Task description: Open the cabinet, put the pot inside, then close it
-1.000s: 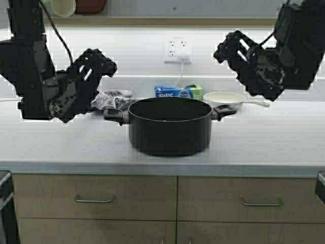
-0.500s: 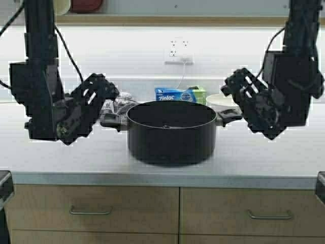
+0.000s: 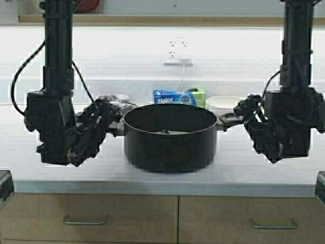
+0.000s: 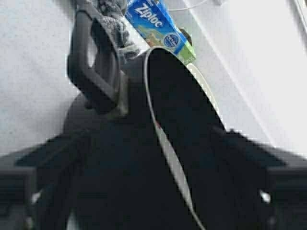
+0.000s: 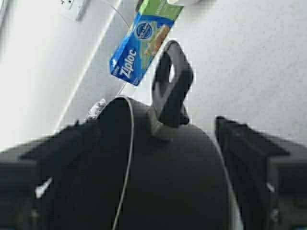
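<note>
The black pot (image 3: 170, 147) stands lidless on the white counter (image 3: 152, 179), mid-view. My left gripper (image 3: 99, 124) is open at the pot's left side, level with its left handle (image 4: 93, 72). The left wrist view shows the pot wall (image 4: 124, 182) between the spread fingers (image 4: 43, 160). My right gripper (image 3: 256, 124) is open at the pot's right side by the right handle (image 5: 170, 91), with the pot wall (image 5: 168, 182) between its fingers (image 5: 252, 148). Neither gripper holds anything. The cabinet's tan lower edge (image 3: 152, 20) and part of its inside show at the top; its doors are out of view.
Behind the pot lie a blue Ziploc box (image 3: 175, 96), a small white pan (image 3: 223, 103) and a grey cloth (image 3: 114, 99). A wall outlet (image 3: 177, 53) with a cord is above them. Base drawers with bar handles (image 3: 84, 220) are below the counter edge.
Both grippers have dropped from above the counter to the pot's two sides. The scene has shifted down and grown larger, so the robot has moved closer.
</note>
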### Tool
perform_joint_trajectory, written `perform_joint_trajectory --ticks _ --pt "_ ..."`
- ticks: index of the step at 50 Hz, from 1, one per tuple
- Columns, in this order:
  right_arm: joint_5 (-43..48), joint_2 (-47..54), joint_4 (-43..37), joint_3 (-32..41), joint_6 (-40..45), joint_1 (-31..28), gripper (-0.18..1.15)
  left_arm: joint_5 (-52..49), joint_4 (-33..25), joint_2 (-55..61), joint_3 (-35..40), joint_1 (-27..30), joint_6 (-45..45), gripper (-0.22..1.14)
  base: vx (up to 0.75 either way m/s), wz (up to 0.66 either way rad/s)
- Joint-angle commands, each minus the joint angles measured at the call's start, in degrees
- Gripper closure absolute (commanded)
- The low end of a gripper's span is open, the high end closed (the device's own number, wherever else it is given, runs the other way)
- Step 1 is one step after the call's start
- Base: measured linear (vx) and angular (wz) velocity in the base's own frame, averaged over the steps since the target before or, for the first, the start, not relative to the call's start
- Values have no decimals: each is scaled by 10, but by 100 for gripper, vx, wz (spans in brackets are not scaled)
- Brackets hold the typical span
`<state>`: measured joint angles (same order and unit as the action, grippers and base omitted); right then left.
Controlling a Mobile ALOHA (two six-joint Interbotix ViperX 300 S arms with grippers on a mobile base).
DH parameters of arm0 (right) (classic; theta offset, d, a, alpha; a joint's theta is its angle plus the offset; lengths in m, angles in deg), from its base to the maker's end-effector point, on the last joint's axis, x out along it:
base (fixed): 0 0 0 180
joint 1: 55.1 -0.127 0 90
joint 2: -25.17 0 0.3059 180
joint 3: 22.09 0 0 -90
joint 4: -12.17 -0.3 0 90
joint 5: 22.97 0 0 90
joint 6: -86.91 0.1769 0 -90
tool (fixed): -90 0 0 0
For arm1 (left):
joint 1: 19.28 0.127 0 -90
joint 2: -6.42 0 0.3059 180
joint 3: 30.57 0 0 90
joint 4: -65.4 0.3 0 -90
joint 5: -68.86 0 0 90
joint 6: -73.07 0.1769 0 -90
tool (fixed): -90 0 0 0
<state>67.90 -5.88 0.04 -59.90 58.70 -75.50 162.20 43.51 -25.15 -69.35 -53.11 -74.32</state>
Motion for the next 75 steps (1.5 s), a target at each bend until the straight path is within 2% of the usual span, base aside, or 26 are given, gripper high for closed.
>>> perform_joint_trajectory --ticks 1,13,30,38,46,75 --pt "9 -7 22 -1 2 0 -6 14 0 -13 -9 1 -3 -12 13 -2" --pt "9 11 23 18 4 3 -6 15 0 -3 3 1 -15 -12 9 -1" --pt "-6 65 44 122 33 35 -6 15 1 59 103 31 -77 -12 2 0" --pt "-31 72 91 158 46 51 -6 11 1 77 133 39 -93 -12 0 0" --pt "-32 75 132 171 52 69 -6 8 0 89 133 42 -92 -12 0 0" --pt "-38 87 177 184 55 98 -5 -3 1 107 173 62 -94 -11 0 0"
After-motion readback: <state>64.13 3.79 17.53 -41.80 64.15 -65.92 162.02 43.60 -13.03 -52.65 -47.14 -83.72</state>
